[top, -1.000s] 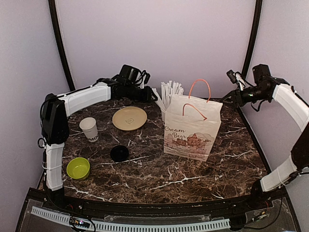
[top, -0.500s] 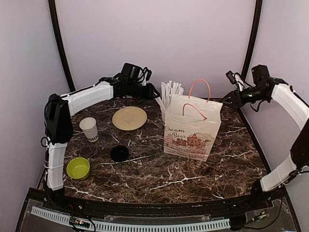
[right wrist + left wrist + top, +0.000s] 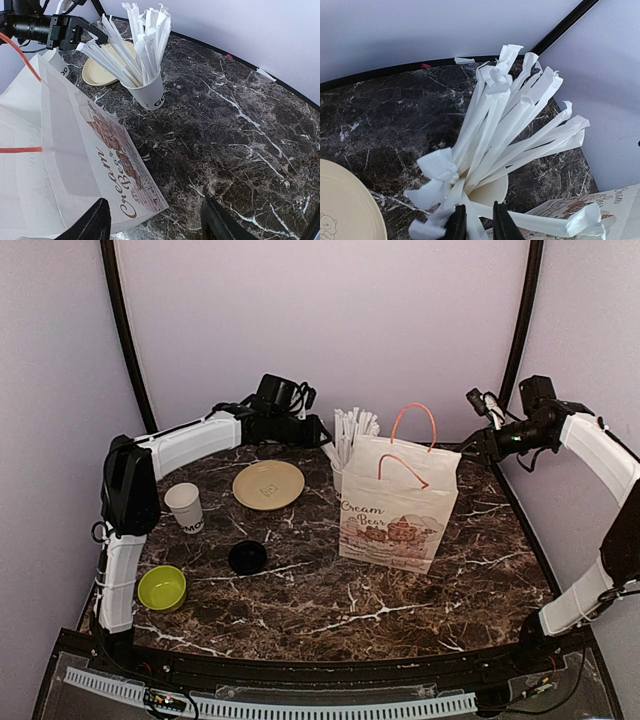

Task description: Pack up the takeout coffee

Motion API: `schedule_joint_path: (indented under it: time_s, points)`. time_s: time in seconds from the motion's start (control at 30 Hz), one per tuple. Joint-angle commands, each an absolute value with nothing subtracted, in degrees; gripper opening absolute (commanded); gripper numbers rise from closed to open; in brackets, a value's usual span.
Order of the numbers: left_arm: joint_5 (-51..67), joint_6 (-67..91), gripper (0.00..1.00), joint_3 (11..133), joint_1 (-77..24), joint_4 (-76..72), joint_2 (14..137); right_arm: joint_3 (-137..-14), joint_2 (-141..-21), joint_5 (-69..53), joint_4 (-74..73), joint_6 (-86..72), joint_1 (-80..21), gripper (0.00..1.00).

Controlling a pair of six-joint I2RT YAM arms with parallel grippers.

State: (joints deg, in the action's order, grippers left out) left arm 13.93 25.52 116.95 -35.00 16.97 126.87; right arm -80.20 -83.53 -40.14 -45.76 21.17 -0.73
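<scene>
Since no lidded takeout coffee shows on the table (image 3: 330, 615), it is likely the open white cup at the left, its black lid lying apart. At the far side the left gripper (image 3: 475, 222) sets narrow jaws among the wrapped straws (image 3: 515, 120), grip uncertain; the right gripper (image 3: 155, 222) hangs wide, empty.

A robot test booth, lab-like — plain lilac backdrop (image 3: 320, 320), black curved frame poles (image 3: 125, 330), a marble-look table (image 3: 330, 610) with the left arm (image 3: 185, 440) and right arm (image 3: 600, 455) bolted at its near edge.
</scene>
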Motion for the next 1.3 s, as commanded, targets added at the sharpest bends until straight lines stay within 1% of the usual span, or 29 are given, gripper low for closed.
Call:
schedule_joint_path:
  time_s: [0.0,0.03,0.17,0.33,0.57,0.87,1.0,1.1,1.27]
  points:
    - [14.02,24.77,0.20,120.45,-36.02,18.82,125.25,-80.33,-83.86,-40.71,-43.98,21.91,-0.60,0.61]
    - [13.78,24.14,0.18,120.48,-36.43,19.34,124.39,-80.26,-83.93,-40.65,-43.91,21.92,-0.57,0.61]
    - [11.93,22.52,0.08,120.45,-37.57,22.32,121.27,-80.40,-84.39,-40.69,-43.88,21.88,-0.57,0.61]
    - [9.72,21.10,0.00,120.32,-38.34,24.72,117.35,-81.22,-85.13,-40.95,-44.39,22.13,-0.60,0.61]
    - [4.45,16.85,0.00,120.07,-38.87,26.09,110.83,-82.04,-85.51,-40.96,-44.81,22.24,-0.56,0.61]
    - [2.52,12.64,0.00,120.93,-38.89,28.34,103.93,-83.29,-85.83,-41.36,-45.70,22.09,-0.58,0.61]
    - [6.79,8.41,0.00,119.75,-38.86,25.93,96.61,-83.65,-85.52,-40.87,-45.75,21.74,-0.61,0.61]
    - [13.52,7.05,0.00,117.79,-39.17,22.08,90.65,-83.93,-85.60,-40.59,-45.77,21.63,-0.53,0.61]
    - [23.49,7.33,0.00,118.26,-39.90,25.23,88.09,-84.43,-86.02,-40.43,-46.00,21.50,-0.59,0.61]
